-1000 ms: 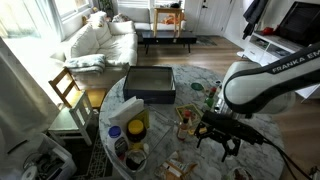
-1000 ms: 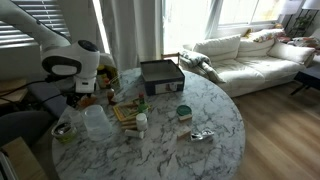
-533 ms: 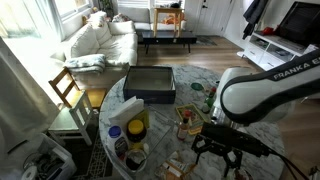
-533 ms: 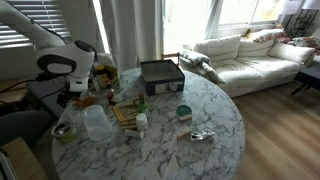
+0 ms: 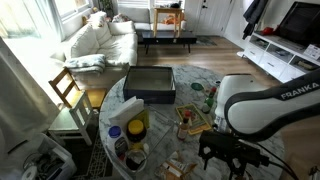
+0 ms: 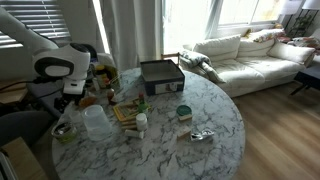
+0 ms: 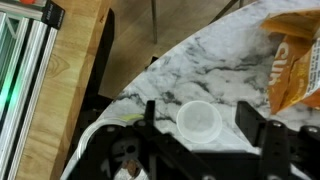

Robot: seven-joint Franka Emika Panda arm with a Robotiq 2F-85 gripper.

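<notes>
In the wrist view my gripper (image 7: 198,118) hangs low over the edge of the marble table (image 7: 205,62), jaws spread. A small round white cup (image 7: 200,122) stands upright between the two dark fingers (image 7: 150,118), with a narrow gap on each side. An orange snack bag (image 7: 296,58) lies just beyond the cup. In both exterior views the arm bends down at the table's rim, the gripper (image 5: 226,158) (image 6: 70,104) close to the tabletop. The cup is partly hidden there.
A black box (image 5: 150,84) (image 6: 161,75) sits mid-table. Around it are a yellow-topped jar (image 5: 137,127), a clear plastic tub (image 6: 97,121), a green-lidded jar (image 6: 184,112) and snack packets. A wooden chair (image 5: 68,90) and sofa (image 6: 250,52) stand beyond.
The arm has come down toward the table edge, bringing the gripper lower. The jaws look slightly narrower around the white cup.
</notes>
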